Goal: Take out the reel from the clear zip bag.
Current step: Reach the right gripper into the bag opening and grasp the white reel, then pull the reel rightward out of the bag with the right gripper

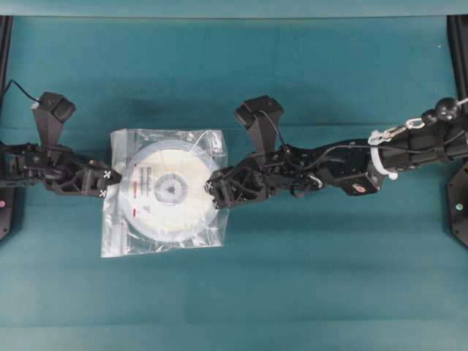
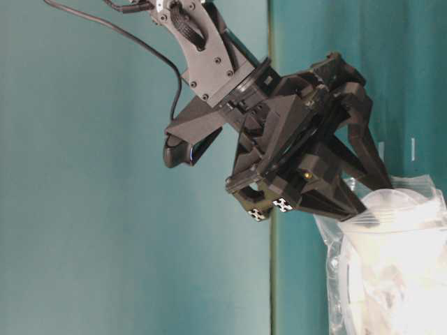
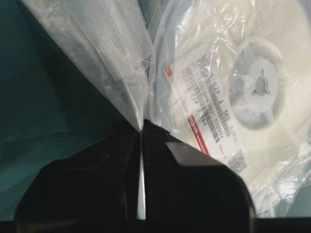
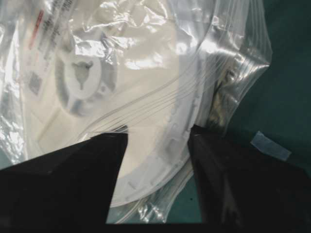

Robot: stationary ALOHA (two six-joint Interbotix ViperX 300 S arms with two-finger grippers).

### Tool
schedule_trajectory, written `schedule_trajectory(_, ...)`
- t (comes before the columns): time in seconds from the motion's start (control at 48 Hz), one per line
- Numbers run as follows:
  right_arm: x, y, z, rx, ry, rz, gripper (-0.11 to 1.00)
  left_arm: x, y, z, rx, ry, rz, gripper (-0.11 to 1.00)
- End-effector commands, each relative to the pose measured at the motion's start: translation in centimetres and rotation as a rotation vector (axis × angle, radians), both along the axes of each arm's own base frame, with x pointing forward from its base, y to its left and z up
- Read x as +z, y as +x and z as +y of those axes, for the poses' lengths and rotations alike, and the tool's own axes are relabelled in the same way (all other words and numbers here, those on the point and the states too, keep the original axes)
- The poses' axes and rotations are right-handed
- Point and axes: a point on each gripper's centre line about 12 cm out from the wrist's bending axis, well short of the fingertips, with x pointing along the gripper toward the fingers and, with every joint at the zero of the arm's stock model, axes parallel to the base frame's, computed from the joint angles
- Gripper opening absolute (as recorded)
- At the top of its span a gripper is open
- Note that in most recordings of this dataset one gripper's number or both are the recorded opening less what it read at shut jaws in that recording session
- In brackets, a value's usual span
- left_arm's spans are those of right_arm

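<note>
Teal table (image 1: pixel 307 292) under us. Clear zip bag (image 1: pixel 212 142) lies flat at centre, reel (image 1: pixel 164 191) inside.

Our left gripper (image 1: pixel 110 180), at bag's nine o'clock, is clamped on film, likely anchoring it.

Our right gripper (image 1: pixel 213 191), at three o'clock, has jaws apart straddling reel's rim, seemingly for extraction.

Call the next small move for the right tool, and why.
Probably close the right tool on the reel rim. Its fingers straddle the rim at the clear zip bag opening, a gap still on each side. The left tool is shut on the bag's far edge, anchoring it, so a firm pinch should let the reel be drawn out.
</note>
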Motion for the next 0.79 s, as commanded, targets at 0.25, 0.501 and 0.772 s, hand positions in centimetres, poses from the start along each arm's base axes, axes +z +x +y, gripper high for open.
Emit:
schedule_trajectory(0.25, 1.6, 1.8, 0.1, -0.023, 0.001, -0.083, 0.41, 0.2, 0.3, 0.0, -0.006, 0.004, -0.009, 0.00)
schedule_trajectory(0.501, 1.4, 1.4, 0.1, -0.024, 0.003, -0.073, 0.18, 0.1, 0.3, 0.0, -0.006, 0.003, -0.007, 0.00)
schedule_trajectory(0.772, 0.6, 0.0, 0.1, -0.038, 0.020, -0.035, 0.04, 0.1, 0.2, 0.0, -0.006, 0.003, -0.006, 0.00)
